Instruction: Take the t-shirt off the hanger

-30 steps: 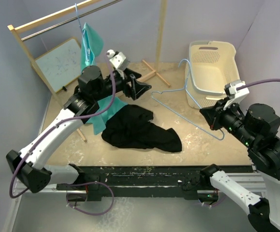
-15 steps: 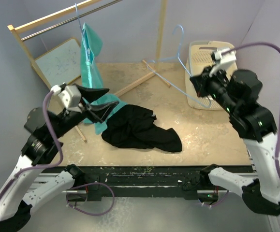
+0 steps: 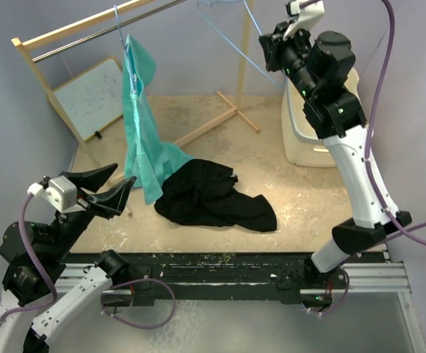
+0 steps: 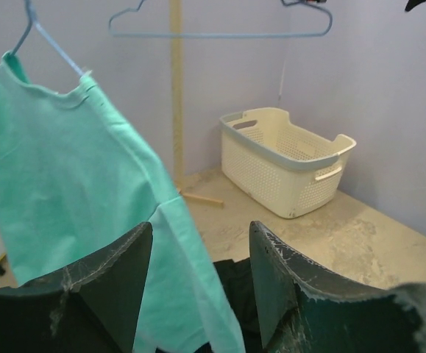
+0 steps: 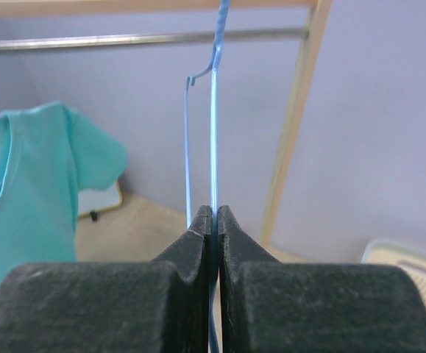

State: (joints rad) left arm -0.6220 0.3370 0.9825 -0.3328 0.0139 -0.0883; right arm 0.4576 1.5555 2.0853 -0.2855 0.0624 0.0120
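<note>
1. The desk [image 3: 301, 213] is carrying a wooden rack [image 3: 51, 31] along its far side. A cream basket [image 3: 299, 140] is standing at the far right.
2. A teal t-shirt [image 3: 143, 125] is hanging from the rack, and its lower end is trailing down onto the desk.
3. The black t-shirt [image 3: 213, 197] is lying crumpled at the middle of the desk, off any hanger, with its left edge touching the teal one. It is sitting well below the right tool [image 5: 214, 213], and ahead and to the right of the left tool [image 3: 124, 175]. Neither tool is touching it.
4. A bare blue hanger [image 4: 220, 34] is hanging high in the air near the rack's right post, well apart from both shirts.
5. The right tool is pinching the hanger's thin wire, with its two fingers pressed together on it.
6. The left tool is hovering high at the near left of the desk. Its fingers are partly open, gripping nothing and pointing toward the teal t-shirt.
</note>
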